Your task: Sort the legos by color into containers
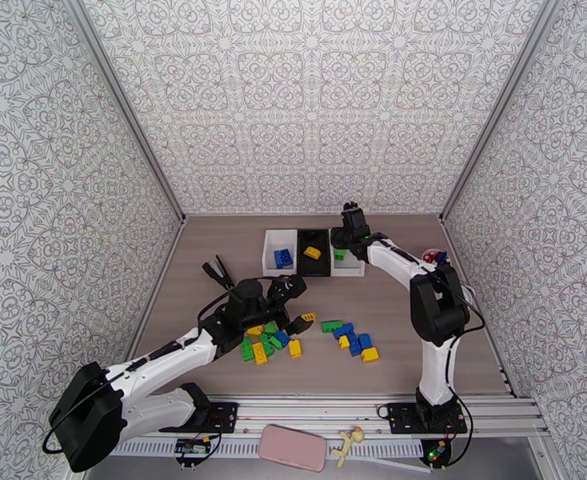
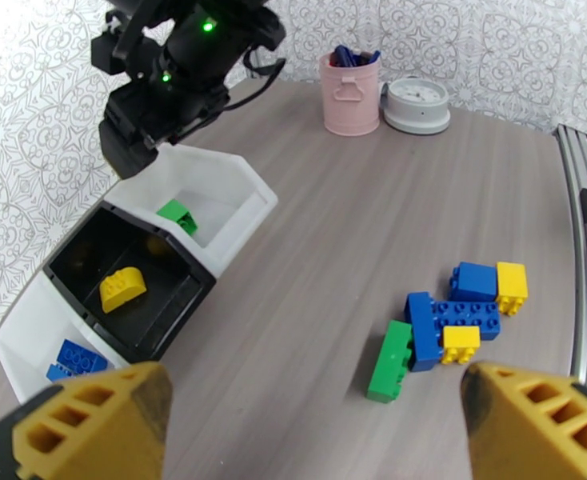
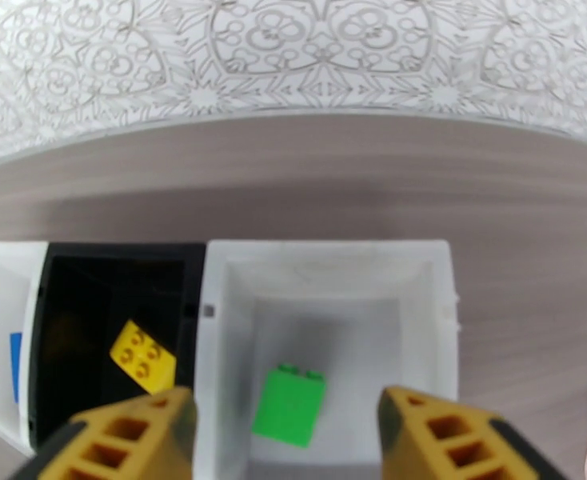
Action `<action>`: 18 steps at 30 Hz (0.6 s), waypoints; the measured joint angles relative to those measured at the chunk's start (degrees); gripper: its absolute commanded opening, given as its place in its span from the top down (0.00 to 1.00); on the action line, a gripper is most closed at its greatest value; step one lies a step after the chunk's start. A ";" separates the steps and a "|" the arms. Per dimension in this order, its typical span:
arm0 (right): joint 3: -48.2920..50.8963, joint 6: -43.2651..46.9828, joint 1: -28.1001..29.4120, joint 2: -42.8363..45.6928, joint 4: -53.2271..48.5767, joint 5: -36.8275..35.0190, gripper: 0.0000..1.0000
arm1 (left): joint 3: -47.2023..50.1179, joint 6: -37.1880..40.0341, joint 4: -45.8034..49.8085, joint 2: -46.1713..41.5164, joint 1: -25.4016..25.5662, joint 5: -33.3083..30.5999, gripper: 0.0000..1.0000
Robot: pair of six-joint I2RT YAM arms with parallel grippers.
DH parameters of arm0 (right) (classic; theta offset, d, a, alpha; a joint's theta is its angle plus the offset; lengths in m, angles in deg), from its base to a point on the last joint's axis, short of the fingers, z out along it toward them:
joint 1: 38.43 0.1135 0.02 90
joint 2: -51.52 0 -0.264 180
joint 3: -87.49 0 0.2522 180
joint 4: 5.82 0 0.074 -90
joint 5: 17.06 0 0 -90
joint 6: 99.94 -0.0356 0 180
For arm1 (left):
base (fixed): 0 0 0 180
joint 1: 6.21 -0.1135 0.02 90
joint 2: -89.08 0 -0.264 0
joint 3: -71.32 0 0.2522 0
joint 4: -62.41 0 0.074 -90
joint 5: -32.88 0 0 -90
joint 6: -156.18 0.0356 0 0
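Three containers stand in a row at the back: a white bin (image 1: 280, 251) with blue legos, a black bin (image 1: 313, 251) with a yellow lego (image 3: 143, 356), and a white bin (image 3: 325, 314) with a green lego (image 3: 289, 410). My right gripper (image 3: 285, 398) hangs open just above that green lego, holding nothing. Loose blue, yellow and green legos lie in two heaps (image 1: 265, 342) (image 1: 351, 338). My left gripper (image 1: 300, 304) stands wide open between the heaps, its fingers (image 2: 93, 426) empty, with the right heap (image 2: 445, 322) ahead of it.
A pink pen cup (image 2: 349, 94) and a round white clock (image 2: 417, 106) stand at the back right. A black tool (image 1: 217, 274) lies left of the left arm. A pink flat case (image 1: 292, 447) and a small wooden figure (image 1: 348, 443) rest beyond the near rail.
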 measured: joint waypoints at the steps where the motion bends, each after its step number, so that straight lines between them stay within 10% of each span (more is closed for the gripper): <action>1: 1.22 0.13 0.00 1.81 -0.02 -0.02 0.24 | 0.00 0.46 0.20 -0.26 -0.26 0.42 0.00; 18: 18.16 -5.07 4.48 23.10 -12.92 0.48 0.09 | -1.53 12.90 16.26 -5.01 -5.07 7.74 0.00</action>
